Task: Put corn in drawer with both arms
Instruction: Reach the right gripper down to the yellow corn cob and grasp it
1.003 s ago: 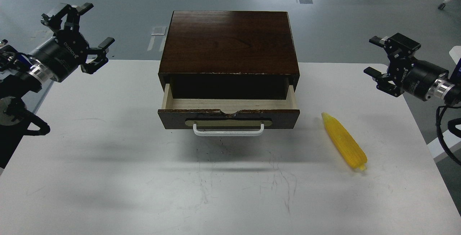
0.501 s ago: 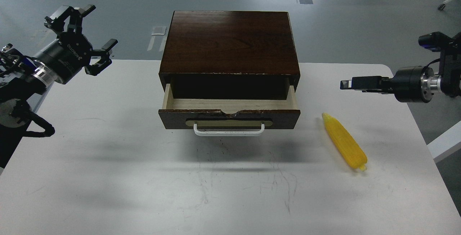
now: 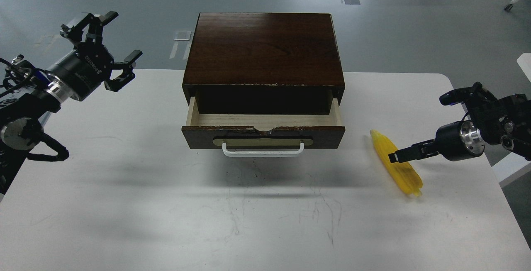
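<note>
The yellow corn [image 3: 410, 178] lies on the white table [image 3: 124, 204], to the right of the dark brown box [image 3: 265, 47]. The box's drawer [image 3: 265, 120] is pulled open, its pale inside empty, with the white handle [image 3: 263, 151] at the front. My right gripper [image 3: 397, 155] comes in from the right and sits over the middle of the corn. It is seen edge-on, so its fingers cannot be told apart, nor whether it touches the corn. My left gripper [image 3: 120, 38] is open and empty, raised at the far left, well apart from the box.
The table's right edge runs just behind my right wrist [image 3: 458, 141]. Grey floor lies beyond the table's far edge. The box stands at the table's back centre.
My right gripper has turned edge-on, swung inward and dropped down onto the corn's middle. My left gripper has drifted a little to the right. The corn and drawer have not moved.
</note>
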`<action>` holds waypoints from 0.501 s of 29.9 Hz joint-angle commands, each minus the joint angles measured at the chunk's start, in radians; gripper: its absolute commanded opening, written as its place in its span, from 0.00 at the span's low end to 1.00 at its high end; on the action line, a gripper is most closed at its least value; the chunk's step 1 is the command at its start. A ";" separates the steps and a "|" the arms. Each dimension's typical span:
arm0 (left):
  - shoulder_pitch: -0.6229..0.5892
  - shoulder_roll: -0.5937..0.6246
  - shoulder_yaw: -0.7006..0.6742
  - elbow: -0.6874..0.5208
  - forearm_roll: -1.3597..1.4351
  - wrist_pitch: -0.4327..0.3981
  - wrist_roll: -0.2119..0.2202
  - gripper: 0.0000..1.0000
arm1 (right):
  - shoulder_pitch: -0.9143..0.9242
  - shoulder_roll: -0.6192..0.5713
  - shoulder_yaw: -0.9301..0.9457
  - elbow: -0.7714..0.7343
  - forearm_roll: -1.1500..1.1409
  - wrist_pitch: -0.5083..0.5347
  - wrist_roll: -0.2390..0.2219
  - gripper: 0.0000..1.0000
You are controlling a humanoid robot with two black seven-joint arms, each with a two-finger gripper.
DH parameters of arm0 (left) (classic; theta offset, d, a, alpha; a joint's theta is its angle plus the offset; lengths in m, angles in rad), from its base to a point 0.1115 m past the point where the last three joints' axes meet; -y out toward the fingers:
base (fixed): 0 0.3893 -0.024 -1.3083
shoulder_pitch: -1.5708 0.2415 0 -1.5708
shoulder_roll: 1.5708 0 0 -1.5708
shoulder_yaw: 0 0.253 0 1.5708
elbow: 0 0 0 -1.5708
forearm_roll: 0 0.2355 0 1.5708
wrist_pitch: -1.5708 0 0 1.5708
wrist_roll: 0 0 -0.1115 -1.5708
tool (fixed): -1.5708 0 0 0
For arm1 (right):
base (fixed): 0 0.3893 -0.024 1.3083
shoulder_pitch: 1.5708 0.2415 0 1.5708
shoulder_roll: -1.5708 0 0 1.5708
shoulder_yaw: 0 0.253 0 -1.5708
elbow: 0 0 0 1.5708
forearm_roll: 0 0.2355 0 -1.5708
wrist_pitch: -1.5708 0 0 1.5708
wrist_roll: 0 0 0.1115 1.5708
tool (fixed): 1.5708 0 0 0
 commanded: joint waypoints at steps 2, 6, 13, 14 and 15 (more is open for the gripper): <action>0.000 0.003 -0.002 0.000 -0.001 0.000 0.000 0.98 | -0.008 0.059 -0.014 -0.048 0.000 0.000 0.000 0.99; 0.000 0.006 -0.002 0.000 -0.001 0.000 0.000 0.98 | -0.008 0.091 -0.031 -0.071 0.000 0.000 0.000 0.95; 0.000 0.009 -0.002 0.000 -0.001 0.000 0.000 0.98 | -0.001 0.111 -0.092 -0.084 0.000 0.000 0.000 0.62; 0.000 0.011 -0.002 0.000 -0.001 0.000 0.000 0.98 | -0.001 0.111 -0.094 -0.084 0.000 0.000 0.000 0.53; 0.000 0.011 -0.002 0.000 -0.001 0.000 0.000 0.98 | -0.001 0.111 -0.095 -0.084 0.000 0.000 0.000 0.48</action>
